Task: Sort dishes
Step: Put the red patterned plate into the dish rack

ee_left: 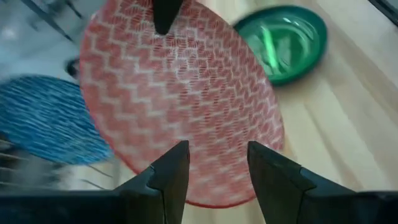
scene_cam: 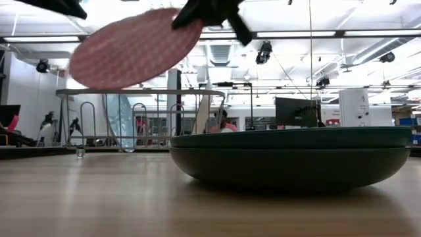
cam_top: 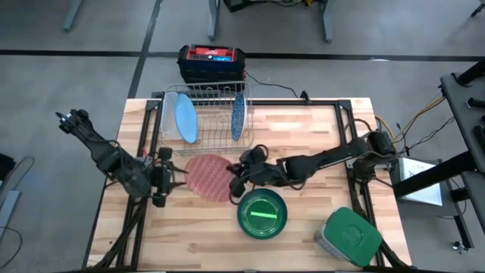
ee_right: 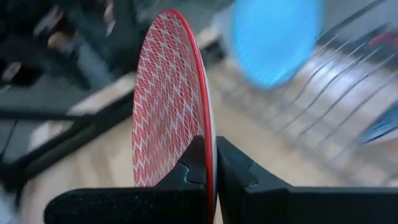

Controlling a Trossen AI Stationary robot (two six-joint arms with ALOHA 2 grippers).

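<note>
The red patterned plate [cam_top: 208, 177] hangs above the tabletop [cam_top: 303, 129] at frame centre, its rim pinched by the right tool [cam_top: 236, 180]. The left tool [cam_top: 171, 184], half-open and holding nothing, sits at its left edge. A green bowl [cam_top: 262, 213] rests lower right of it.

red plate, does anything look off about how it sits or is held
The red plate is off the table, tilted, pinched at its rim by the right pincer. The open left pincer waits at its opposite edge. Nothing looks damaged or spilled.
</note>
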